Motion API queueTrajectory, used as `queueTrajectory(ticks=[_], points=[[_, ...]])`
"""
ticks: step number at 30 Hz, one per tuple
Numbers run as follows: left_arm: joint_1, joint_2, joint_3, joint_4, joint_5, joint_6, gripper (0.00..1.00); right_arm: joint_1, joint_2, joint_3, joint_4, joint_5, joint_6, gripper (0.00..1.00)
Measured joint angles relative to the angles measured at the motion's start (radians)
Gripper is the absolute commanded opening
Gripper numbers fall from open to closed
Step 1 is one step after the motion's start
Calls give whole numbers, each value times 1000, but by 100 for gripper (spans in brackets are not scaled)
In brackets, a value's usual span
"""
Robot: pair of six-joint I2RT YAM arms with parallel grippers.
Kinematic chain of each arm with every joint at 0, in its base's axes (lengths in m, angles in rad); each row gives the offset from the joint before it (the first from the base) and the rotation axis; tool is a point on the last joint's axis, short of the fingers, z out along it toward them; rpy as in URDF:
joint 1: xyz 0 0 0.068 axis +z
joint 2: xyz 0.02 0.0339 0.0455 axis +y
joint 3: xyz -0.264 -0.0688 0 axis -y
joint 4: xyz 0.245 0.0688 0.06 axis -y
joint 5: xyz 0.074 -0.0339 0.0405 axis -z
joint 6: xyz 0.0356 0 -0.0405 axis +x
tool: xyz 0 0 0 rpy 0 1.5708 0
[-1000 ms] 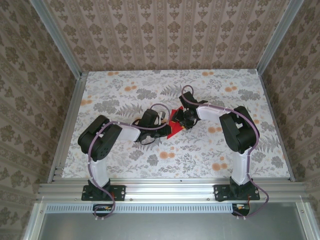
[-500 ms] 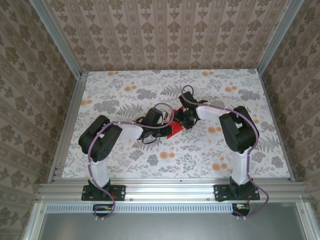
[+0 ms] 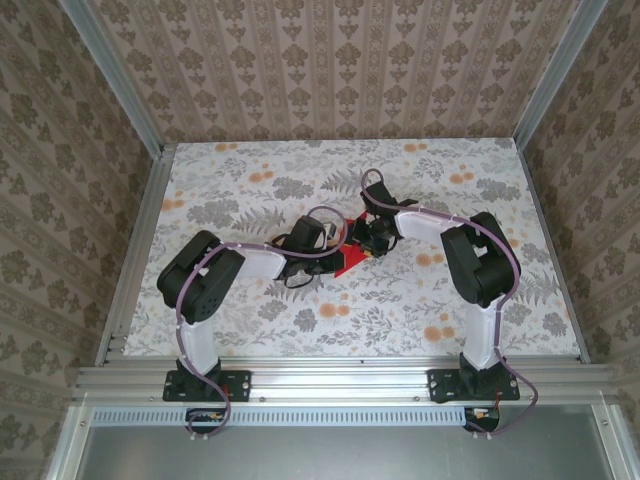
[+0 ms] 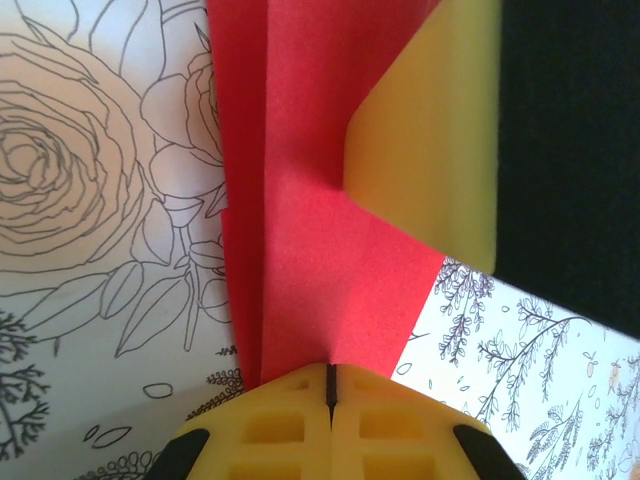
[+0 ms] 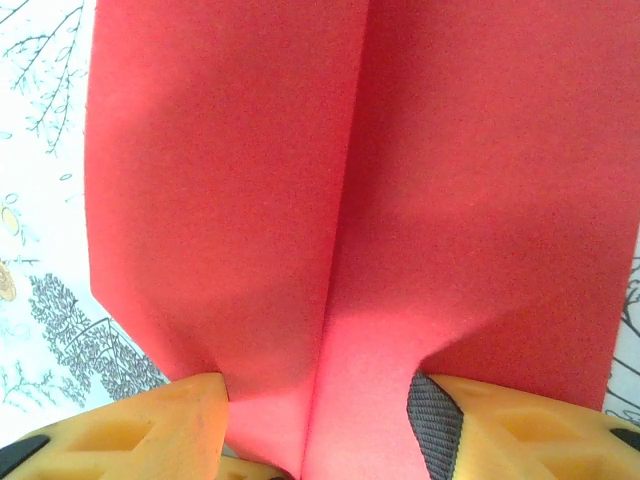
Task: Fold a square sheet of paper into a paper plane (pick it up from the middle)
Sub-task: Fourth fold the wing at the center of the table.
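floral-print table [image 3: 250, 180] w/ part-folded red paper [image 3: 348, 262] resting near its centre.

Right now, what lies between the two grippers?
The folded red paper runs from the left gripper to the right gripper; top external and left wrist views show it.

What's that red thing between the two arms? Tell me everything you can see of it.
It is the red paper, thin, matte and plain, partly folded into layered flaps with sharp lengthwise creases. It sits near the middle of the flower-patterned table. The left pincer is shut on one folded edge. The right pincer, its yellow fingers apart, straddles a crease from the other side.
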Motion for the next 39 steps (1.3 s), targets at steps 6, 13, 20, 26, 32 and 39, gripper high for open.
queueTrajectory(ticks=[6,13,20,26,32,39], points=[[0,0,0,2,3,-3,1,-29,-31,-33,10,-45,-63,45],[1,2,0,5,7,-3,0,-40,-100,-105,93,-135,-89,39],[1,4,0,9,11,-3,0,-34,-86,-102,110,-152,-117,38],[1,4,0,9,11,-3,0,-33,-11,-65,103,-159,-145,35],[1,4,0,9,11,-3,0,-29,11,-34,73,-154,-160,33],[1,4,0,9,14,-3,1,-9,42,38,-31,-62,-159,31]])
